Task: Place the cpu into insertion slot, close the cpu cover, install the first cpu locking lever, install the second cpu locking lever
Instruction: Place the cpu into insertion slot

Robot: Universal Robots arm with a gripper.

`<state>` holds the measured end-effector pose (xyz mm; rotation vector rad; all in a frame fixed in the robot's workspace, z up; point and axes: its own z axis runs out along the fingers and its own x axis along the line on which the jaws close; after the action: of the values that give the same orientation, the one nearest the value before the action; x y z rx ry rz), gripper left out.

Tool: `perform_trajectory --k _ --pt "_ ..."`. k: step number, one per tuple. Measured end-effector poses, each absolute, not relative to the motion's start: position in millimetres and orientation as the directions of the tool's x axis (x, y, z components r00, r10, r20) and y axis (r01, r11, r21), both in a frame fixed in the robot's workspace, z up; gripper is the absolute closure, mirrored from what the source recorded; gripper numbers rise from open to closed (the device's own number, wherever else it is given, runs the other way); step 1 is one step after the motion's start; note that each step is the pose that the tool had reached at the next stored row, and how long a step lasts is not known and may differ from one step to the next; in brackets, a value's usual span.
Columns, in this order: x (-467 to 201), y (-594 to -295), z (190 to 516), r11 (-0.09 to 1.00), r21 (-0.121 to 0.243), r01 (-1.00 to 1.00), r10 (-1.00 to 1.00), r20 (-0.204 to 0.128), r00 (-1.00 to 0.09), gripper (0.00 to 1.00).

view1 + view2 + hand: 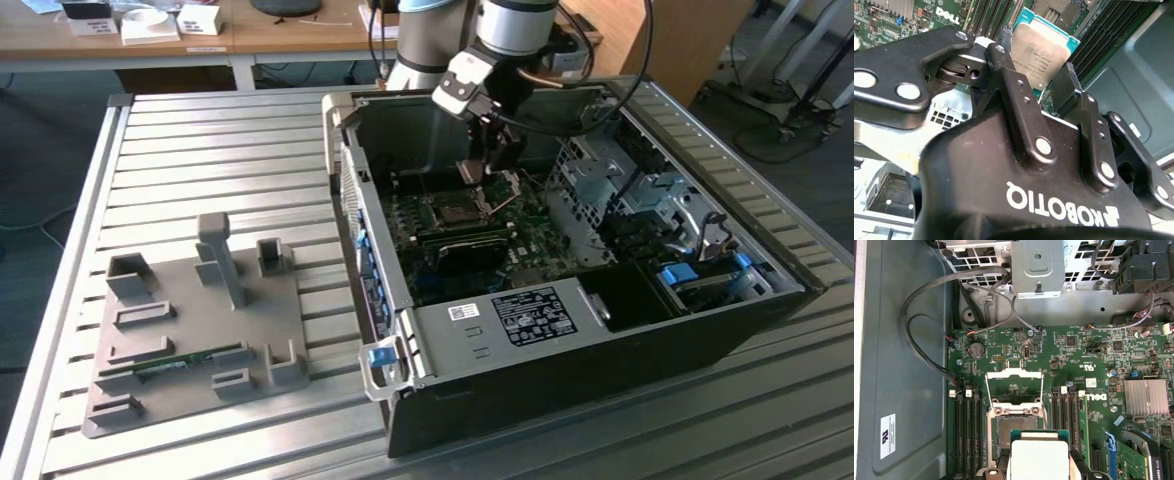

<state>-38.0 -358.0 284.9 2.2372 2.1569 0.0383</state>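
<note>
My gripper reaches down into the open computer case, above the green motherboard. In the second wrist view the gripper is shut on the cpu, a flat square chip with a dull silver top, gripped by two opposite edges. In the first wrist view the cpu hangs just above and partly in front of the insertion slot, whose dark frame is uncovered. Behind the slot the cpu cover, a silvery hinged frame, stands swung open.
Long black memory slots flank the socket on both sides. A grey drive cage and cables crowd the case. A finned heat sink sits on the board. A grey parts fixture lies on the slatted table at the exterior view's left.
</note>
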Motion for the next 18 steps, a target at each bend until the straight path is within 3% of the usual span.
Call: perform_trajectory --k 7,9,18 --pt "-38.1 -358.0 281.2 -0.037 0.038 0.999 0.999 0.002 0.037 0.46" --pt "-38.1 -356.9 279.1 -0.037 0.031 0.999 0.999 0.022 0.036 0.46" --pt "-38.1 -355.9 276.5 -0.012 0.031 0.999 1.000 0.021 0.012 0.46"
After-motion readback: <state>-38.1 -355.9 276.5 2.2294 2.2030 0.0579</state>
